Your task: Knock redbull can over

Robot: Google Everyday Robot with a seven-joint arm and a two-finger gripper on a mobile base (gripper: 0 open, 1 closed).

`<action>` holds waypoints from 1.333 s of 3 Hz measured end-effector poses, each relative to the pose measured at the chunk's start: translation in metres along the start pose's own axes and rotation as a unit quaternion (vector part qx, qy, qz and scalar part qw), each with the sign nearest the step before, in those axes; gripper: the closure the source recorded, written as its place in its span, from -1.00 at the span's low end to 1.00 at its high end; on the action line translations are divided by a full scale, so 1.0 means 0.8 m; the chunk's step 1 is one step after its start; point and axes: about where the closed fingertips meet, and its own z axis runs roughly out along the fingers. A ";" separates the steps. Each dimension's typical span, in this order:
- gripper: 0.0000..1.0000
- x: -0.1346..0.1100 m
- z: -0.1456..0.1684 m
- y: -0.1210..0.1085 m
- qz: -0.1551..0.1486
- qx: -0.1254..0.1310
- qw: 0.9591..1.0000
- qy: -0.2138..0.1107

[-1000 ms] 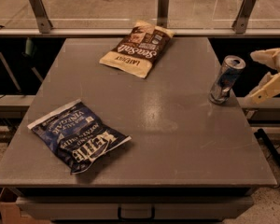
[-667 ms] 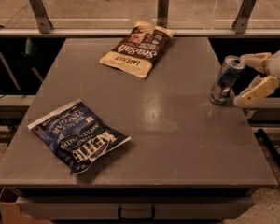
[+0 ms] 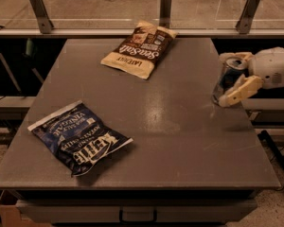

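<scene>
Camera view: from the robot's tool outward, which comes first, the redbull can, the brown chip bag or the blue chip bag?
The tool is at the right edge of the table, with its fingers open.
1. redbull can: right at the tool, by the right edge.
2. brown chip bag: far side, around the middle.
3. blue chip bag: near left.

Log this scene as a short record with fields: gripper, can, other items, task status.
gripper: at the right edge of the table, fingers open, one on each side of the can
redbull can: standing near the right edge, between the fingers; cannot tell if they touch it
blue chip bag: lying flat, front left
brown chip bag: lying flat, far middle
task status: can not yet knocked over
</scene>
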 end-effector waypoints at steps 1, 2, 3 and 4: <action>-1.00 -0.050 0.029 0.034 -0.030 -0.049 0.998 -0.038; -1.00 -0.086 0.047 0.059 -0.050 -0.086 0.993 -0.065; -1.00 -0.087 0.037 0.054 -0.037 -0.075 0.994 -0.071; -1.00 -0.064 0.007 0.033 -0.014 -0.031 0.998 -0.059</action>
